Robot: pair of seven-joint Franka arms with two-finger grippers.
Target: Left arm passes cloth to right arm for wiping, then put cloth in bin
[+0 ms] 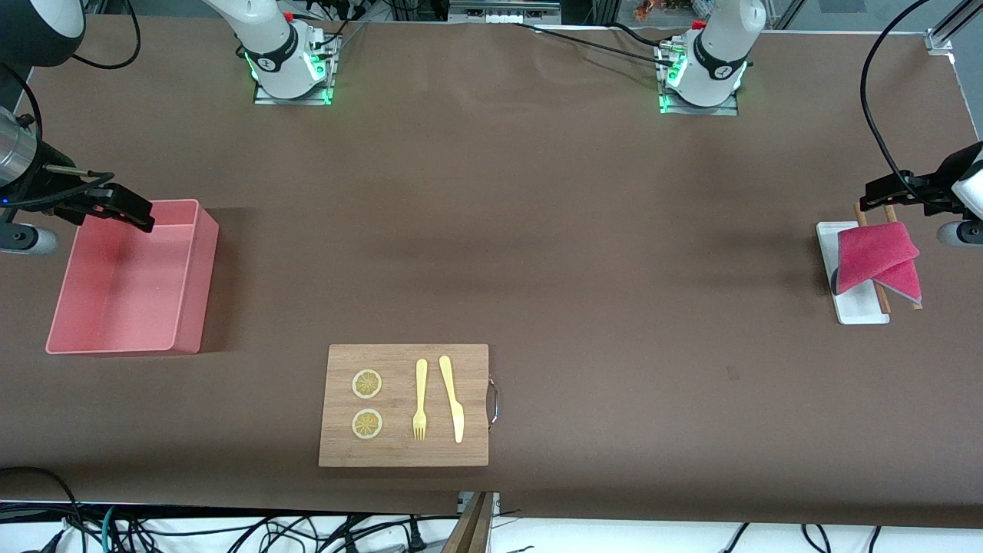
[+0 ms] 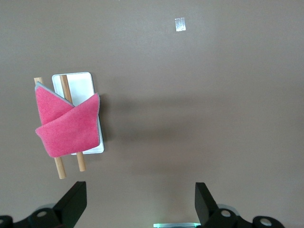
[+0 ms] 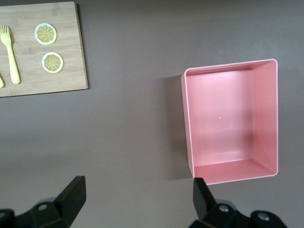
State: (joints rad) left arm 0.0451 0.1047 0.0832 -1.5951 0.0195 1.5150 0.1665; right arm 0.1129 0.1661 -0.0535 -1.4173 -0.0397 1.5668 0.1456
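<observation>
The magenta-pink cloth (image 1: 875, 261) lies folded over two wooden sticks on a small white tray (image 1: 860, 311) at the left arm's end of the table. My left gripper (image 1: 868, 201) hangs open and empty in the air beside it; in the left wrist view the cloth (image 2: 66, 126) sits off to one side of the open gripper (image 2: 141, 202). The salmon-pink bin (image 1: 196, 284) stands empty at the right arm's end. My right gripper (image 1: 142, 215) hangs open and empty by the bin's edge; in the right wrist view one of the fingers (image 3: 202, 194) lines up with a corner of the bin (image 3: 187, 123).
A wooden board (image 1: 403, 453) with a metal handle lies near the table's front edge. On it are two lemon slices (image 1: 367, 384), a yellow fork (image 1: 420, 399) and a yellow knife (image 1: 451, 395). The board (image 3: 71, 71) also shows in the right wrist view. Brown tabletop lies between bin and tray.
</observation>
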